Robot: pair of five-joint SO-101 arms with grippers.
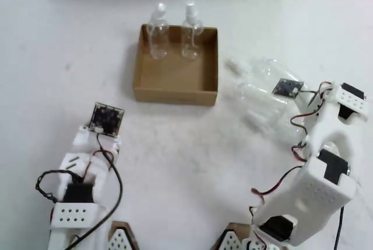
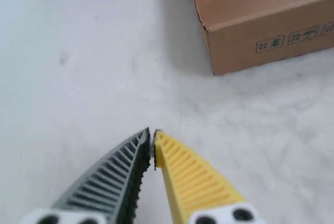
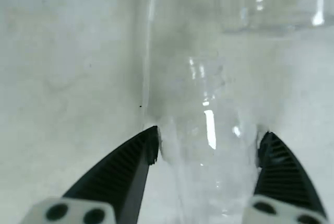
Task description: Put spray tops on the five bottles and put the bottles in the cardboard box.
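Right tool [image 3: 207, 139] is spread wide with its two fingers straddling a clear bottle [image 3: 209, 78] that lies on the desk [image 3: 68, 67]. The bottle's long axis runs straight ahead from the tool, and each fingertip sits just beside one flank. Whether they press the plastic yet I cannot tell, so it looks like a grasp about to close. This arm is the nearer one. Left tool [image 2: 152, 135] is closed on nothing, resting near the cardboard box [image 1: 175, 94], where two capped bottles [image 1: 157, 31] stand upright.
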